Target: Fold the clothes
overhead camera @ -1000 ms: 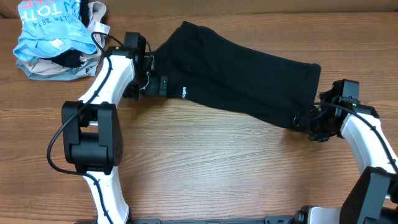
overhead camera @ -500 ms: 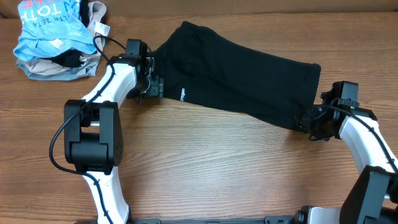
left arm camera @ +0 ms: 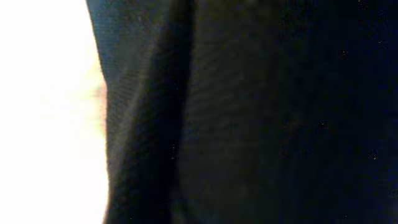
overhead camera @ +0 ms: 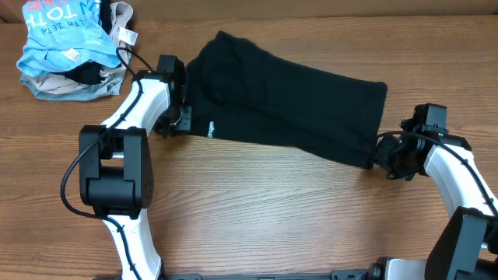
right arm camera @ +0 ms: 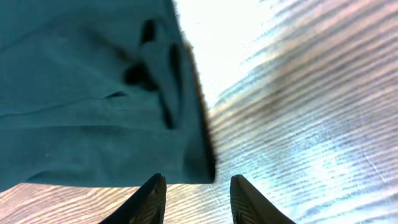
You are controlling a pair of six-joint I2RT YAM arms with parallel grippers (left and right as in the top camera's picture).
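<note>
The shirt (overhead camera: pixel 288 105) lies as a long folded band, slanting across the far middle of the table (overhead camera: pixel 272 218), with its right end nearer. The left claw (overhead camera: pixel 185 120) sits at the band's left end. Its camera shows only black cloth, so I cannot tell whether it pinches. The right claw (right arm camera: pixel 196 199) stands partly closed over bare wood, with the shirt's right corner just beyond its tips, ungripped. Judgement: both ends need pinching through all layers and lifting level, or the band will skew. The wood-grain top looks smooth and dry. A pile (overhead camera: pixel 66 47) of light-blue and beige clothes lies far left, apart from the work. Little of the room shows.
</note>
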